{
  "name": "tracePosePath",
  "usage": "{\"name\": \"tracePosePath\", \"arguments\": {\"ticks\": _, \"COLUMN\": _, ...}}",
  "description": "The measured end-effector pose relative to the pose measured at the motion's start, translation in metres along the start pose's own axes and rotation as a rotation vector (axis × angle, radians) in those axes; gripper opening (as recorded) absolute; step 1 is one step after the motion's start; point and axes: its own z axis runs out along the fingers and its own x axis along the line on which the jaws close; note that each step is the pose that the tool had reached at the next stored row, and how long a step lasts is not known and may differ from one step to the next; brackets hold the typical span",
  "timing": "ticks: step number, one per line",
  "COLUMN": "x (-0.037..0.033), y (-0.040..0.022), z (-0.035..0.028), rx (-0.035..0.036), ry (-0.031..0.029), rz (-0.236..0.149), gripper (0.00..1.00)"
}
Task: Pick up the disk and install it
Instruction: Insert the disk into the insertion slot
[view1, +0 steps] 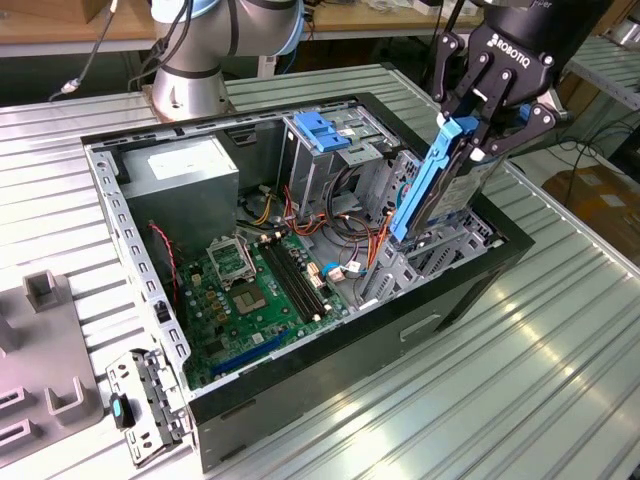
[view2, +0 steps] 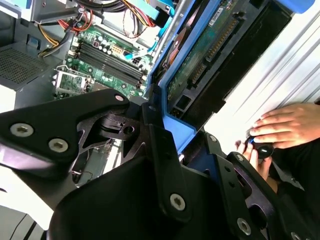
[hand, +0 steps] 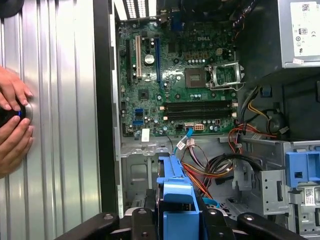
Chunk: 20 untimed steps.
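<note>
Ribbed metal counter (view1: 540, 400), open case (view1: 330, 375) on it. We see the end effector (view1: 487, 140) clamped on the disk (view1: 432, 190) at its top end. The long axis is steep and tilted, with the lower end at the bay (view1: 450, 248) directly below.

Ribbed metal table (view1: 560, 350), open computer case (view1: 320, 390) standing on it, grey fixture plate (view1: 30, 375) alongside
</note>
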Motion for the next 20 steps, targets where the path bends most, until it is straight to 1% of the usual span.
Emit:
{"name": "tracePosePath", "arguments": {"ticks": 8, "x": 0.0032, "y": -0.0005, "z": 0.0080, "rx": 0.0000, "ry": 0.0002, "rz": -0.002, "gripper": 0.37}}
{"name": "tracePosePath", "arguments": {"ticks": 20, "x": 0.0035, "y": -0.0006, "z": 0.0087, "rx": -0.0002, "ry": 0.0005, "rz": -0.019, "gripper": 0.37}}
